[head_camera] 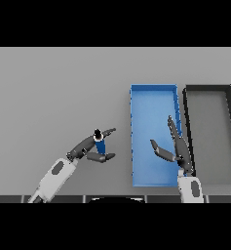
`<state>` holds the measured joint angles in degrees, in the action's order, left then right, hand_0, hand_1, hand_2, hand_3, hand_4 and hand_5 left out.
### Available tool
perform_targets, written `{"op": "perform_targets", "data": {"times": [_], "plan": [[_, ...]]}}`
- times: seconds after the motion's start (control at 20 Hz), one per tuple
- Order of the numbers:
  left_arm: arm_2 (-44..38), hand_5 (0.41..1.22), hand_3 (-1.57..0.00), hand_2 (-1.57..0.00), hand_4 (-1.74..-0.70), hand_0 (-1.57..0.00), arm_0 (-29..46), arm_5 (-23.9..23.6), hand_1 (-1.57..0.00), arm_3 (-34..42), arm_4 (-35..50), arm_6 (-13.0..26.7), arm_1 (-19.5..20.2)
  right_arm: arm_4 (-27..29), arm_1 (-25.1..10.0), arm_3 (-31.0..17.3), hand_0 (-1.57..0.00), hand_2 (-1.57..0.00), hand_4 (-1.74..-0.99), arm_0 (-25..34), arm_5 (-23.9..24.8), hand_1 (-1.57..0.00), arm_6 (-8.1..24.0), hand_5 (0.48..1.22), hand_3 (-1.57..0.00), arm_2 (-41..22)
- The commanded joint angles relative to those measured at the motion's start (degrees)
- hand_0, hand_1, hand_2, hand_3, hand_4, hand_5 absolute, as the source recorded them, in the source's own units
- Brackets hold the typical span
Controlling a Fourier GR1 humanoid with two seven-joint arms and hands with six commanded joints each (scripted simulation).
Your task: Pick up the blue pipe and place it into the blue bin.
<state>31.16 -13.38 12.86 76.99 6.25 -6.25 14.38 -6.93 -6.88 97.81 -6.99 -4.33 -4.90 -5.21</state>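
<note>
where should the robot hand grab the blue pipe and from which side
Grip the blue pipe around its blue middle, below the dark cap at its top end. It looks upright, so a sideways wrap suits it, thumb on one side and fingers on the other. Come from the left, where the left robot hand already brackets it; the blue bin lies to the right.

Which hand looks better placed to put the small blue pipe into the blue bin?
Left, probably. The left hand already has its fingers round the small blue pipe, beside the rectangular blue bin. The right hand hovers open over the bin, holding nothing.
</note>
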Motion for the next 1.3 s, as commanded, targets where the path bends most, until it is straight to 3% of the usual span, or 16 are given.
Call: {"op": "perform_targets", "data": {"times": [0.0,0.1,0.2,0.4,0.7,0.8,1.05,1.25], "plan": [[-0.4,0.607,-0.26,-0.29,-1.21,-0.02,-0.1,0.0,-0.16,-0.9,0.9,-0.3,-1.0,0.1,-0.2,0.5,0.0,0.0,-1.261,-0.3,-0.1,0.0,-0.5,0.6,0.0,0.1],[-1.1,0.828,-0.72,-0.7,-1.35,-0.44,0.6,-0.7,-0.59,-1.1,2.7,0.0,-3.1,0.2,-0.3,0.0,0.0,0.0,-1.259,0.7,0.2,0.0,-0.1,0.602,0.0,0.4],[-1.1,0.969,-1.0,-1.01,-1.48,-0.85,0.9,-2.0,-0.94,-1.5,2.0,-0.7,-4.0,0.3,-0.3,-0.3,0.0,0.0,-1.261,0.5,0.1,0.0,-0.8,0.609,0.0,0.6],[-0.1,1.118,-1.27,-1.34,-1.63,-1.28,1.1,-4.0,-1.31,-1.1,0.3,-2.2,-4.6,0.6,-0.7,-0.8,0.0,0.0,-1.258,1.1,-0.3,0.0,-0.5,0.615,0.0,0.8],[0.8,1.194,-1.42,-1.51,-1.71,-1.49,1.1,-5.6,-1.5,4.0,0.0,-5.9,-5.1,-0.6,-0.3,-0.4,0.0,0.0,-1.248,0.6,0.0,0.0,-0.8,0.627,0.0,0.0],[0.9,1.204,-1.43,-1.53,-1.71,-1.52,-0.4,-5.2,-1.53,6.9,0.9,-5.3,-5.2,-0.9,-0.3,-0.6,0.0,0.0,-1.239,0.7,0.0,0.0,-0.9,0.629,0.0,-0.2],[1.9,1.215,-1.45,-1.56,-1.72,-1.55,-1.8,-3.9,-1.56,13.4,2.6,-0.5,-3.9,-0.9,-1.3,-0.5,0.0,0.0,-1.216,0.5,-0.3,0.0,-2.1,0.637,0.0,0.3],[2.3,1.219,-1.44,-1.57,-1.73,-1.56,-3.5,-3.6,-1.57,14.5,3.1,3.4,-4.3,-1.8,-1.0,0.2,0.0,0.0,-1.189,-0.6,0.1,0.0,-2.5,0.631,0.0,-0.3]]}}
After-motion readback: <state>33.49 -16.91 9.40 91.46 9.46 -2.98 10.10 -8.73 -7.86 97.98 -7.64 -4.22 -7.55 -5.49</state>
